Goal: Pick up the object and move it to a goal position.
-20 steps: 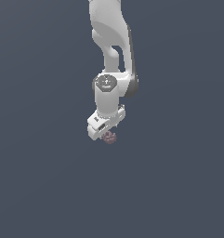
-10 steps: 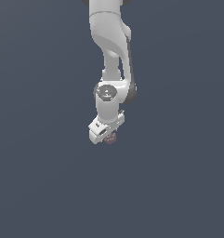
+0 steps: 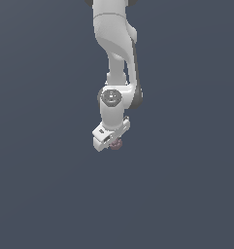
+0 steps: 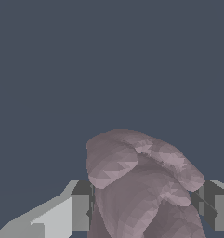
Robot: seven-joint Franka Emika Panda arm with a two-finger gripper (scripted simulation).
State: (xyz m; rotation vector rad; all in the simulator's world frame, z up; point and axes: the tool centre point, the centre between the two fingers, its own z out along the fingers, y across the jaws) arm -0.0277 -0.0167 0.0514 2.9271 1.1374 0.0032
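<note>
A single white arm (image 3: 119, 53) is seen in the exterior view, entering at the top centre of the frame and reaching down to just below the middle, against a plain dark blue-grey background (image 3: 41, 194). At its lower end the gripper (image 3: 112, 141) is carried, tilted so that its body slopes up toward the exterior view's right. The object (image 3: 117, 143), a small pinkish-brown lump, is seen directly under the gripper body, slightly to the right of the frame's centre and a little below mid-height; only a small part of it shows beneath the white housing. In the wrist view the object (image 4: 141, 186) is shown far larger, as a lumpy, mottled pinkish mass filling the lower middle of the picture and cut off by the bottom edge. It is flanked by the two fingers, one (image 4: 76, 211) at the lower left and the other at the lower right, both grey with darker inner pads. The object is set between these pads, with its sides meeting them on both sides, so the fingers are seen closed upon it and holding it. Its rounded upper part projects beyond the fingertips into the open background. No surface is seen in contact with the object in either view; only the uniform dark backdrop is visible around it.
</note>
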